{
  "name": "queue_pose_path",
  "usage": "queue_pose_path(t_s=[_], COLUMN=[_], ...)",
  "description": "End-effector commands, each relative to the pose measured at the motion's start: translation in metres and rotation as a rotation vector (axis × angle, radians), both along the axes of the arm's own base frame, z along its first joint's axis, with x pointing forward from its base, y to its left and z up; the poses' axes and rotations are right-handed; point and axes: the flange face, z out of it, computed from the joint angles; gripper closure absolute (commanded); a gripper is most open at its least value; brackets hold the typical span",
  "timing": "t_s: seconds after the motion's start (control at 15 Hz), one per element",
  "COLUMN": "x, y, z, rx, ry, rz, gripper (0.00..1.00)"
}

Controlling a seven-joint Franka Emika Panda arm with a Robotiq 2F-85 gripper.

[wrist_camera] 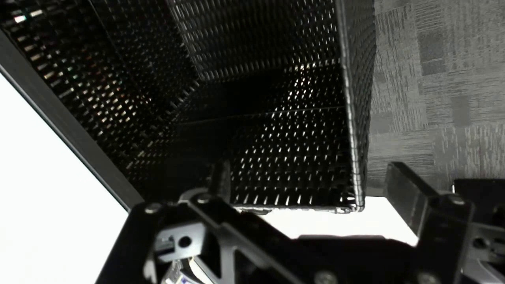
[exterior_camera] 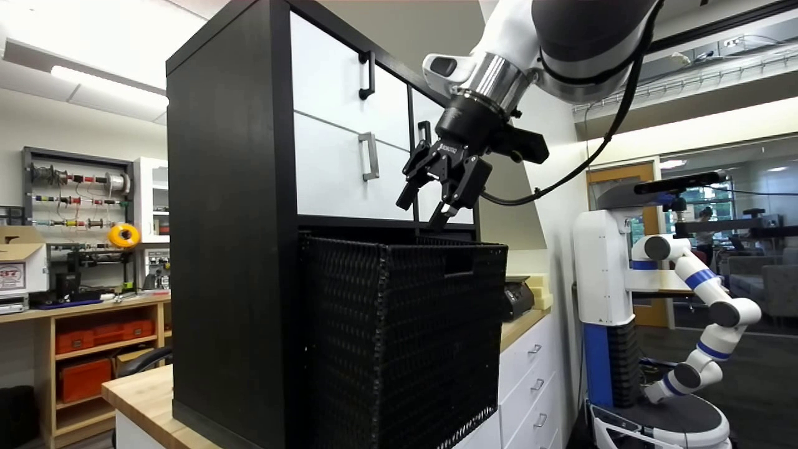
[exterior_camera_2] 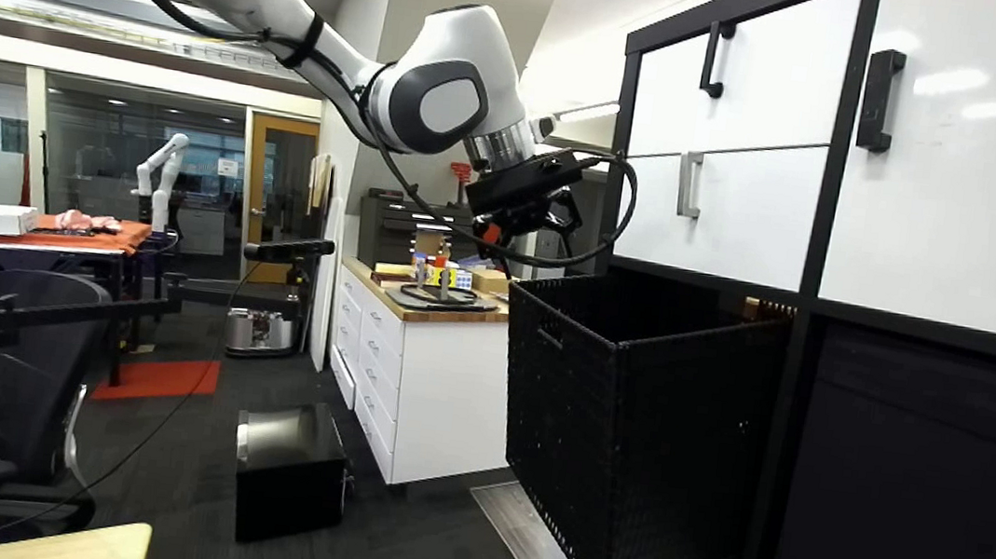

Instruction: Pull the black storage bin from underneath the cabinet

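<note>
Black storage bin (exterior_camera: 436, 337) is located below the end effector (exterior_camera: 422, 212), protruding partway from the cabinet (exterior_camera: 227, 218). Fingers (exterior_camera: 408, 195) are spread apart near the bin's rim (exterior_camera: 436, 247); contact cannot be told. Woven interior (wrist_camera: 276, 150) is shown up close in wrist view; front handle cutout (exterior_camera: 458, 265) is shown in both exterior views only.
</note>
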Motion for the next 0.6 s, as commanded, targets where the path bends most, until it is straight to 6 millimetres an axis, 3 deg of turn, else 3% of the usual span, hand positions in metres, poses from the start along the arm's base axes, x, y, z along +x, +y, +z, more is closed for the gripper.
queue_pose_path(t_s=[0.0, 0.27, 0.53], x=[0.008, 0.013, 0.008], y=[-0.029, -0.065, -0.09], z=[0.026, 0.045, 0.051], rx=[-0.023, -0.043, -0.035], ry=[0.067, 0.145, 0.228], rz=[-0.175, -0.387, -0.588], gripper=[0.0, 0.0, 0.0])
